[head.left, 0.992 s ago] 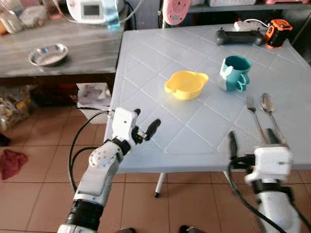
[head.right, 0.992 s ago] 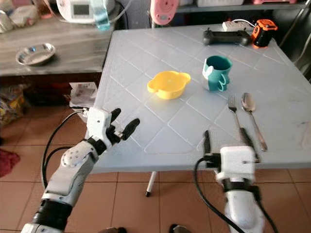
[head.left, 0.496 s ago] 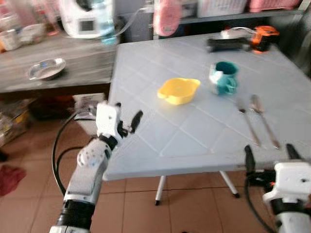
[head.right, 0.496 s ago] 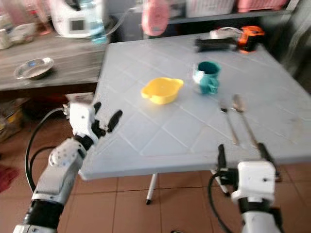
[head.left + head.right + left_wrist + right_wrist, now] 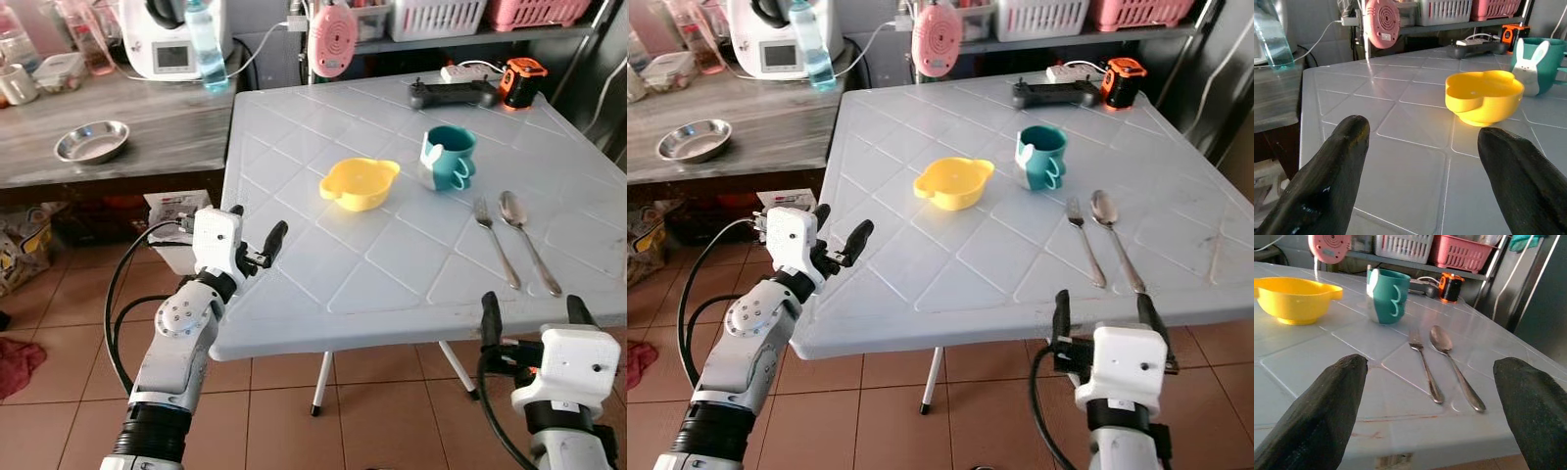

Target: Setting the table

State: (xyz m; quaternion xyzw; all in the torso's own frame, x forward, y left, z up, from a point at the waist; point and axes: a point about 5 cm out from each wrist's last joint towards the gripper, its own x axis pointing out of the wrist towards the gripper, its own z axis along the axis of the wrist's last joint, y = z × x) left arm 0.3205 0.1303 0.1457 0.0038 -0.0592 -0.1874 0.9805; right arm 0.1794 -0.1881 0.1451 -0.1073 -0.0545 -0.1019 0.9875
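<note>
Now, both tools (image 5: 257,238) (image 5: 1099,311) spread, table (image 5: 323,264) ahead

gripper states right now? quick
Left gripper: jaws open, holding nothing, at the table's left edge.
Right gripper: jaws open, holding nothing, just off the near edge.

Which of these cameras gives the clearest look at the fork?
The right wrist view: the fork lies close, beside the spoon, tines visible. Both eye views show it small, from above, on the table.

Pale blue table (image 5: 392,284) carries yellow bowl (image 5: 360,183), teal mug (image 5: 447,158), fork (image 5: 495,241), spoon (image 5: 527,239), black controller (image 5: 453,93).
</note>
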